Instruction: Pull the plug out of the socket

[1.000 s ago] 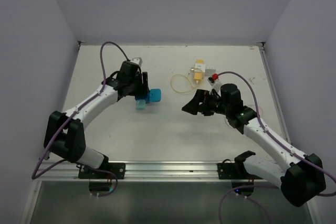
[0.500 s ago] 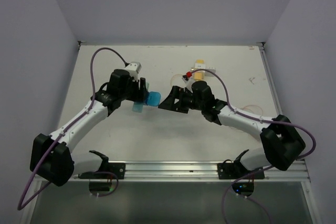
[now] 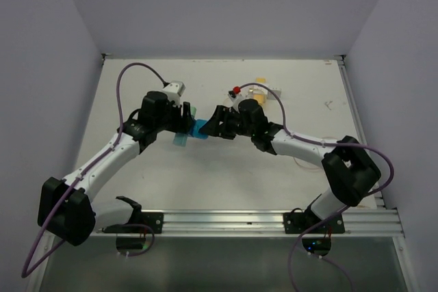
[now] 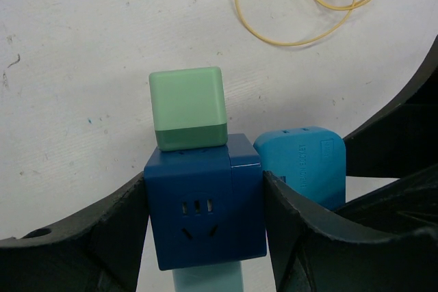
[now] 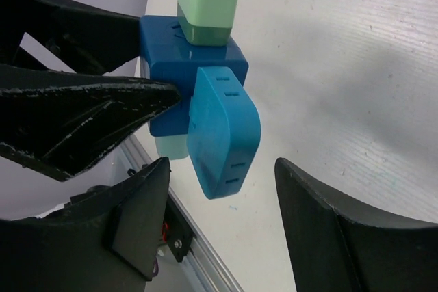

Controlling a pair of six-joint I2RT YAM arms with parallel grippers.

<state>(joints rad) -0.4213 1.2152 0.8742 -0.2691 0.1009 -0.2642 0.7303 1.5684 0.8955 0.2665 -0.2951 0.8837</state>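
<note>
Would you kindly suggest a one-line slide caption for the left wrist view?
Left gripper clamps the blue socket cube, with a green plug and a light blue plug attached to it.

Left arm and right arm are showing white links, black joints, purple cables, and scuffed matte-black hand fingers.

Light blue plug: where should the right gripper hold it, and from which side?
Pinch the light blue plug by opposite sides, approaching from its free rounded end, away from the dark blue socket. It juts sideways there, and the left gripper clamps the socket.
</note>
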